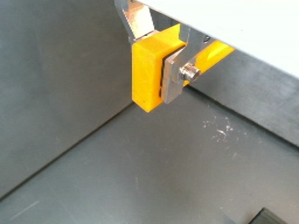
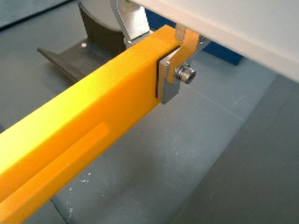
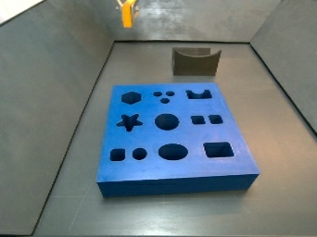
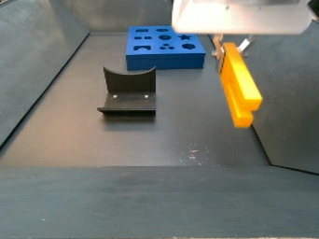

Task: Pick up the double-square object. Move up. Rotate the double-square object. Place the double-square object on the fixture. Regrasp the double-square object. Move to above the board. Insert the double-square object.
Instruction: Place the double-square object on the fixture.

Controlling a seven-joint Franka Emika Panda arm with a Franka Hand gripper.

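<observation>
- The gripper (image 4: 228, 49) is hanging well above the floor, its silver fingers (image 1: 173, 77) closed down on one end of the double-square object (image 4: 237, 86), with the rest of the piece sticking out sideways from the pads.
- In a side view the double-square object (image 3: 125, 13) is showing at about 11 o'clock, high over the far wall, well apart from the board (image 3: 173, 139) and from the fixture (image 3: 194, 61).
- The piece is looking like rigid moulded plastic, yellow-orange, with flat smooth faces and crisp square edges; in a wrist view a shallow groove is running along its long face (image 2: 87, 105).
- I am judging it light and stiff, unlikely to bend or break, but the glossy faces could be slipping between the pads if it swings or bumps anything.
- Holding it across its thin flat sides near one end, as now, is leaving a long lever out to one side; a hold nearer the middle would be steadier for inserting.
- The fixture (image 4: 127, 91) is a dark, matt L-shaped bracket with a curved notch in its upright edge, sitting at about 9 o'clock of the gripper.
- The board (image 4: 165, 47) is a thick blue slab with star, round, square and hexagon holes, matt and hard-looking.
</observation>
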